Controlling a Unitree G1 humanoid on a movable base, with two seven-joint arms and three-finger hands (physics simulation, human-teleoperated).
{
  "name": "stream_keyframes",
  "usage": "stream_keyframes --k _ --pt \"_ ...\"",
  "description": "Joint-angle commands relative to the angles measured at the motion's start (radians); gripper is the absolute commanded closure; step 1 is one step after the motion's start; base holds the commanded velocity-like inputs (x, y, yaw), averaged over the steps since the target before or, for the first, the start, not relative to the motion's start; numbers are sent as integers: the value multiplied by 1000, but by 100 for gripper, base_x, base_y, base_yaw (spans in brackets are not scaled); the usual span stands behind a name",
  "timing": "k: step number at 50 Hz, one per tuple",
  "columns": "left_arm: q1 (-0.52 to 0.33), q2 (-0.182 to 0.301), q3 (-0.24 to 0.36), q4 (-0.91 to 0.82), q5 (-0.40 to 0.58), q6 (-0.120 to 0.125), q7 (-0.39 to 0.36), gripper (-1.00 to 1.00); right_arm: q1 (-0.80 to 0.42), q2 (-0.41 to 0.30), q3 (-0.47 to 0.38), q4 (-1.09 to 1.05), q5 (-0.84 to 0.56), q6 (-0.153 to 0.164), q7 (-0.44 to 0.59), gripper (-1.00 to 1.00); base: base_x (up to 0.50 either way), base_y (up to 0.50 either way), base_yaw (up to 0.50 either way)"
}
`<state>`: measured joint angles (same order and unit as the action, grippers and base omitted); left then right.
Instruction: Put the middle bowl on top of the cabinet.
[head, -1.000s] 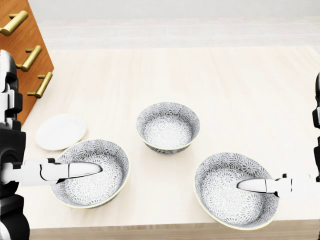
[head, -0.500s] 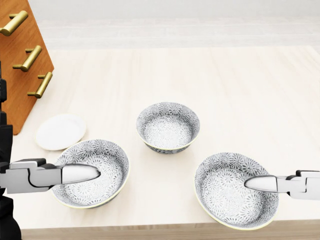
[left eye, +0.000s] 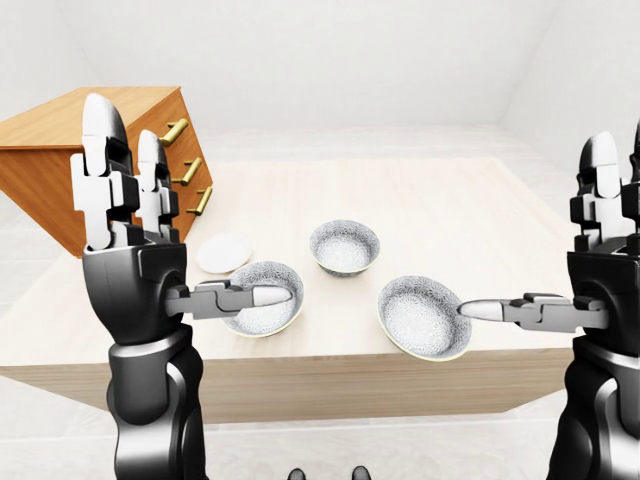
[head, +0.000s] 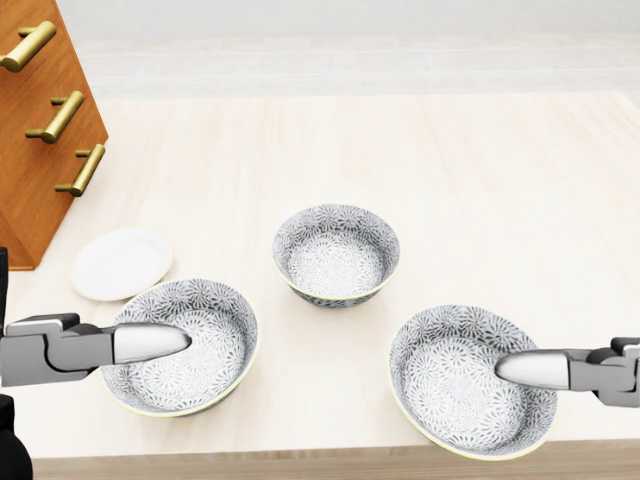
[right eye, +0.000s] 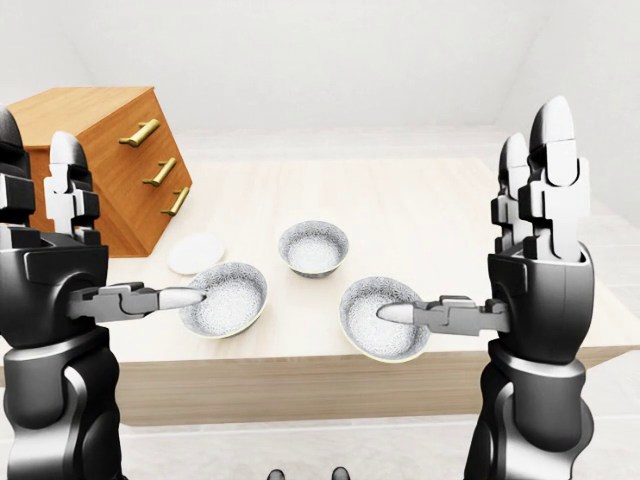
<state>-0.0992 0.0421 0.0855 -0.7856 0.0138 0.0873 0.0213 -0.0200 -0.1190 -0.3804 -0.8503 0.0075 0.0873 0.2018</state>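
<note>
Sitting untouched at table (head: 480, 160) centre: middle bowl (head: 336, 253). Left hand (left eye: 130, 250) and right hand (right eye: 535, 270) raised, fingers spread wide, empty. Cabinet (left eye: 110, 150) upper left of frame.

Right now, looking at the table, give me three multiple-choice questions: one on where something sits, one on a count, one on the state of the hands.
1. In the head view, the white plate lies:
A. left of the middle bowl
B. inside a bowl
C. on the cabinet

2. Patterned bowls on the table:
A. two
B. three
C. four

3. The left hand and right hand are:
A. gripping bowls
B. open, holding nothing
C. out of view

Answers: 1 A, the plate sits on the table beside the cabinet; 2 B, three show; 3 B, fingers are spread and empty.
</note>
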Motion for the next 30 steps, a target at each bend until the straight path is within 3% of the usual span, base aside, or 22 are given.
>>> stream_keyframes --k 1,3,9,20,30 --pt "-5 10 -21 1 20 0 -4 -100 3 -1 0 -10 4 0 -1 -100 0 0 0" --pt "-1 20 -46 3 50 0 -9 -100 2 -1 2 -12 2 0 -2 -100 0 0 0" --pt "7 -11 -27 -4 12 0 -28 -100 5 -2 8 -17 10 0 12 -100 0 4 0" --pt "-7 -8 -21 -16 5 0 -22 -100 11 8 4 -10 19 0 11 -100 3 48 0" --pt "-13 -7 -19 -24 -4 0 -18 -100 13 5 -2 -7 21 0 14 -100 4 26 0"
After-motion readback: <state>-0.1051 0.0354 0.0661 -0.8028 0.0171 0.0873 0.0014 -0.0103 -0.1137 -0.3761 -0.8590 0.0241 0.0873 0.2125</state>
